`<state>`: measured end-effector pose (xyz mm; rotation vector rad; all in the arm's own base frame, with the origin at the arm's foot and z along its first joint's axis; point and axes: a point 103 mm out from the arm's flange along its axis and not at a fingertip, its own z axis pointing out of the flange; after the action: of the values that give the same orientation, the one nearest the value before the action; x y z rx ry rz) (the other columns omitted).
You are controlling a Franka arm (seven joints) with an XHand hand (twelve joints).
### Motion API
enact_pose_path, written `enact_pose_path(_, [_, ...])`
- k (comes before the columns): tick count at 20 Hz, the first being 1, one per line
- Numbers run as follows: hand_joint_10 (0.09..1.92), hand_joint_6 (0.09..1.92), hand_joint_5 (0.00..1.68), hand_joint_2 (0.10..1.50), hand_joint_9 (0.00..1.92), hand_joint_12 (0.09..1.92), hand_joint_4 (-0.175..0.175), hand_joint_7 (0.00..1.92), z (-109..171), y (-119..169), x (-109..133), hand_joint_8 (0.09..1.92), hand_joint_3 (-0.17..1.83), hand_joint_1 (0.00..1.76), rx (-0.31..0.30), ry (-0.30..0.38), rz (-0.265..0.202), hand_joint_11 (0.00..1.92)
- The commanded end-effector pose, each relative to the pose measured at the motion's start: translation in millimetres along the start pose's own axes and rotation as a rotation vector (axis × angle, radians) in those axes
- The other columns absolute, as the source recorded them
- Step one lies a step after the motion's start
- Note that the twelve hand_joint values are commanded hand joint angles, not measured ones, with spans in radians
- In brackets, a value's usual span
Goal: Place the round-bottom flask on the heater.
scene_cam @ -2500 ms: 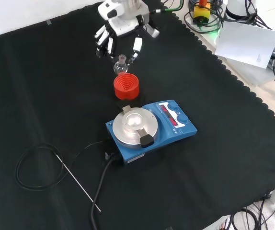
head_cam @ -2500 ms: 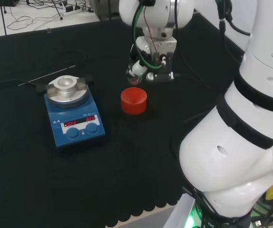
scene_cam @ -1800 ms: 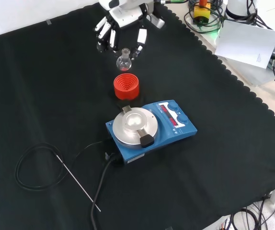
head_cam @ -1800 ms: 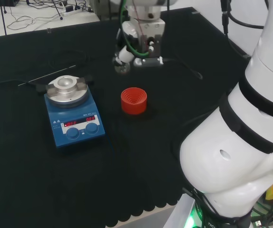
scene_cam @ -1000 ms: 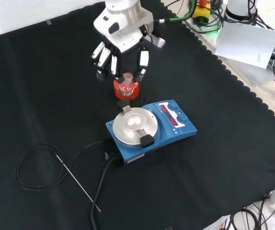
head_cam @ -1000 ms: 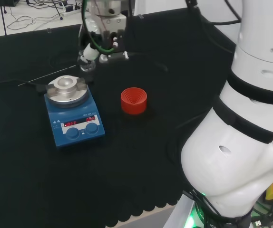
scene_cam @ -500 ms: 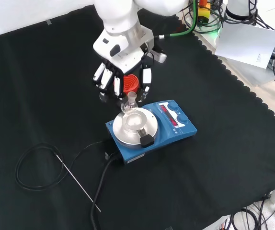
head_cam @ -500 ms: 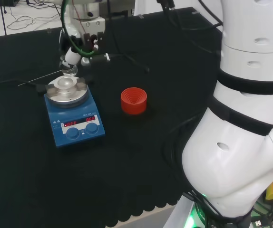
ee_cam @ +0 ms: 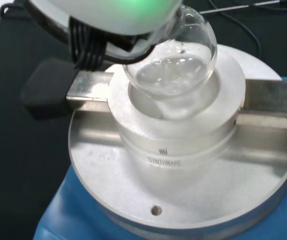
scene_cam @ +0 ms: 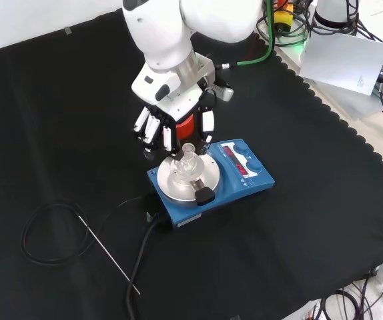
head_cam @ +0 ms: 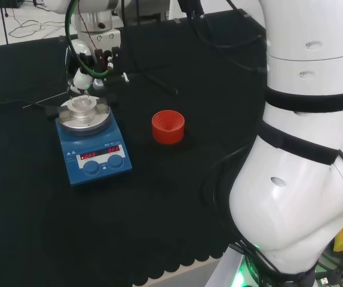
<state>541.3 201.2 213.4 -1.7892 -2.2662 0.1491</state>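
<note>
The clear round-bottom flask (scene_cam: 189,159) hangs upright over the heater's silver block (scene_cam: 178,180), with the hand (scene_cam: 173,100) shut on its neck from above. In the wrist view the glass bulb (ee_cam: 176,65) sits right at the bowl of the block (ee_cam: 183,145); I cannot tell whether glass and metal touch. The blue heater (head_cam: 94,156) stands at the left in the head view, with the hand (head_cam: 95,51) and the flask (head_cam: 83,98) directly over its plate. A blurred white part of the hand (ee_cam: 108,10) covers the flask's neck in the wrist view.
The empty red ribbed stand (head_cam: 168,126) is right of the heater in the head view; in the front view the hand partly hides it. A black cable loop (scene_cam: 45,233), a thin rod (scene_cam: 108,253) and the heater's cord (scene_cam: 141,247) lie on the cloth near the front.
The hand has carried the flask away from the red stand to the heater, and now holds it over the middle of the silver block.
</note>
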Motion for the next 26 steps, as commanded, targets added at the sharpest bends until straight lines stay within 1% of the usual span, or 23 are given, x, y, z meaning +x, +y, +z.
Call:
enact_pose_path(1, [0.59,0.79,1.23,0.62,0.75,1.33,0.161,0.50,6,1,-3,0.69,0.77,1.12,0.019,-0.009,0.008,0.39])
enact_pose_path(7, [0.59,0.79,1.23,0.62,0.75,1.33,0.158,0.50,6,1,-7,0.69,0.77,1.12,0.021,0.000,0.012,0.38])
enact_pose_path(9, [0.59,0.80,1.23,0.62,0.75,1.33,0.154,0.49,7,2,-9,0.69,0.77,1.12,0.022,0.013,0.012,0.38])
enact_pose_path(11, [0.60,0.79,1.21,0.67,0.74,1.34,0.167,0.48,7,1,-11,0.70,0.68,1.11,0.021,0.021,0.012,0.37])
enact_pose_path(13, [0.62,0.79,1.17,0.78,0.71,1.35,0.174,0.45,7,0,-12,0.71,0.50,1.09,0.016,0.024,0.009,0.36])
enact_pose_path(14, [0.63,0.77,1.11,0.77,0.70,1.35,0.095,0.44,6,0,-11,0.71,0.48,1.04,0.012,0.023,0.007,0.35])
enact_pose_path(15, [0.64,0.75,1.04,0.72,0.69,1.35,0.026,0.43,5,-1,-11,0.71,0.51,1.00,0.009,0.022,0.006,0.34])
enact_pose_path(16, [0.64,0.74,0.99,0.68,0.68,1.36,-0.014,0.42,4,-2,-11,0.72,0.56,0.98,0.006,0.021,0.004,0.33])
enact_pose_path(17, [0.65,0.73,0.95,0.65,0.67,1.36,-0.035,0.41,3,-2,-11,0.72,0.59,0.96,0.003,0.022,0.002,0.32])
enact_pose_path(18, [0.65,0.73,0.92,0.63,0.67,1.36,-0.046,0.41,2,-3,-10,0.72,0.61,0.95,0.001,0.022,0.001,0.32])
enact_pose_path(20, [0.65,0.72,0.87,0.61,0.66,1.36,-0.052,0.40,0,-5,-10,0.72,0.62,0.95,0.004,0.020,0.000,0.31])
enact_pose_path(24, [0.65,0.73,0.82,0.59,0.64,1.37,-0.048,0.39,-3,-11,-13,0.72,0.64,0.94,0.018,0.022,0.003,0.29])
enact_pose_path(26, [0.65,0.73,0.80,0.58,0.63,1.37,-0.044,0.38,-6,-13,-14,0.72,0.64,0.93,0.007,0.018,0.005,0.27])
